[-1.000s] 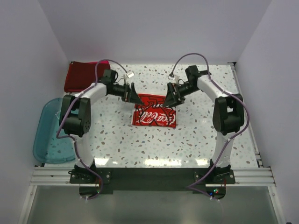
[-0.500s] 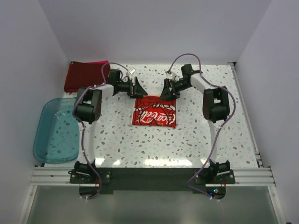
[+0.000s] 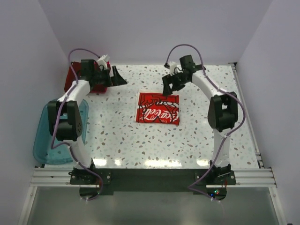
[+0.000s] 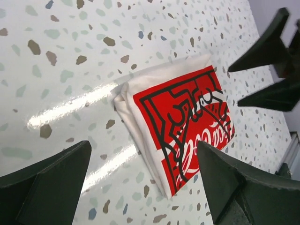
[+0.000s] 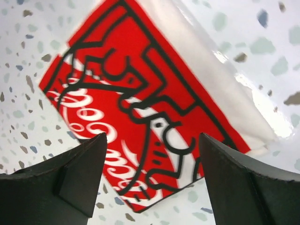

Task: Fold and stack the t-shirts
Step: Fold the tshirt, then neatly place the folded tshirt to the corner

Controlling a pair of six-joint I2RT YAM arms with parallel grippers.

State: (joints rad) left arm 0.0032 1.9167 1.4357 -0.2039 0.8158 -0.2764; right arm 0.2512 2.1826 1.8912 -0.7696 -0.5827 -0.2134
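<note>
Fingers of my left claw point(image 3: 120, 77) and my right claw point(image 3: 169, 89) stand apart, gripping nothing. My cream-white t-shirt point(image 3: 158, 108) lies folded on the speckled table point(image 3: 197, 136), red print up. Right claw hovers just over its far edge. Left claw hangs well off to its far left, beside the dark red t-shirt point(image 3: 72, 77).

Cream-white on folded tee point(image 3: 158, 108), w/ red panel, black line art, white script. White w/ grey, brown & blue specks on worktop point(image 3: 197, 136). Dark red on 2nd tee point(image 3: 98, 88); translucent teal on tub point(image 3: 42, 140).
</note>
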